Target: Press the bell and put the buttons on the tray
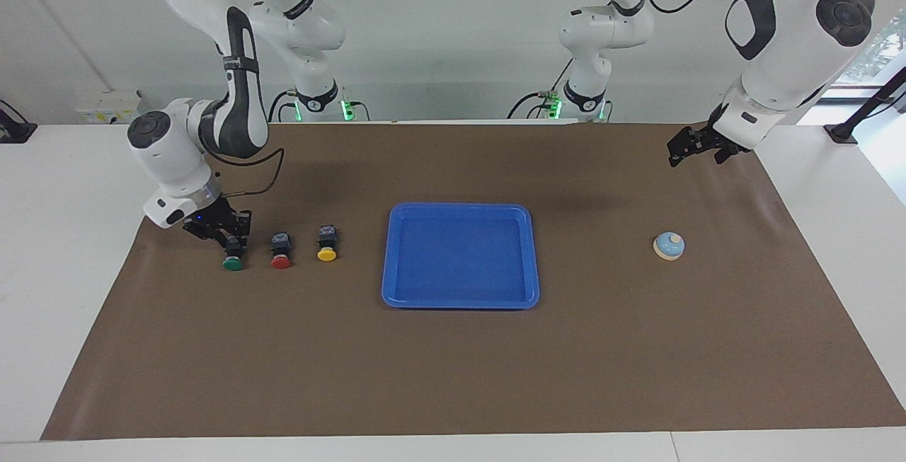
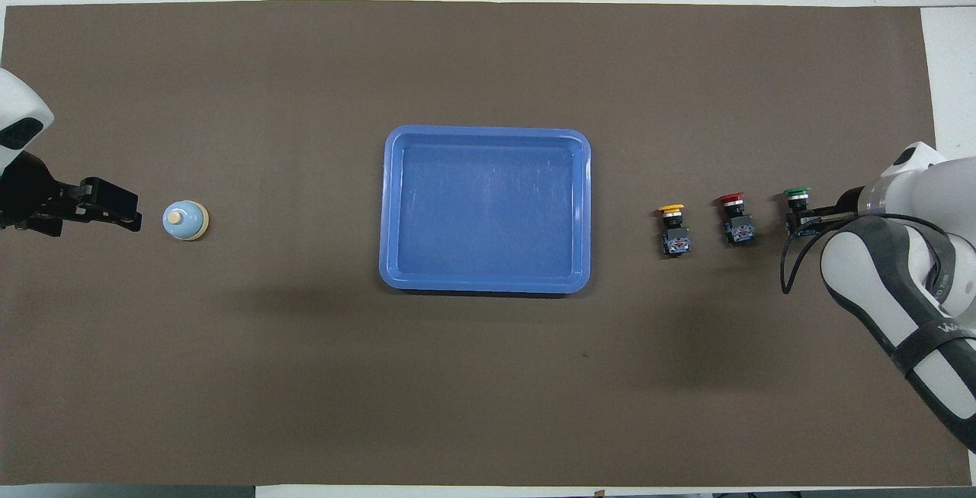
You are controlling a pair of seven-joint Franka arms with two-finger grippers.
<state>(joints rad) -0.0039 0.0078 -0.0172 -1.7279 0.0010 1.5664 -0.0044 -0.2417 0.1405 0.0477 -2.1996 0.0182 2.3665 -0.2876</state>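
Note:
The blue tray (image 1: 460, 208) (image 2: 485, 133) lies mid-table with nothing in it. Toward the right arm's end, the buttons stand in a row: yellow (image 1: 326, 253) (image 2: 673, 227), red (image 1: 281, 262) (image 2: 736, 217) and green (image 1: 231, 263) (image 2: 796, 194). My right gripper (image 1: 230, 240) (image 2: 801, 222) is low at the mat and shut on the green button's black body. The light-blue bell (image 1: 669, 245) (image 2: 185, 220) sits alone toward the left arm's end. My left gripper (image 1: 681, 151) (image 2: 131, 214) hangs open in the air beside the bell, holding nothing.
A brown mat (image 1: 453, 363) covers the table, with white table edge showing around it. The red button stands close beside the held green one.

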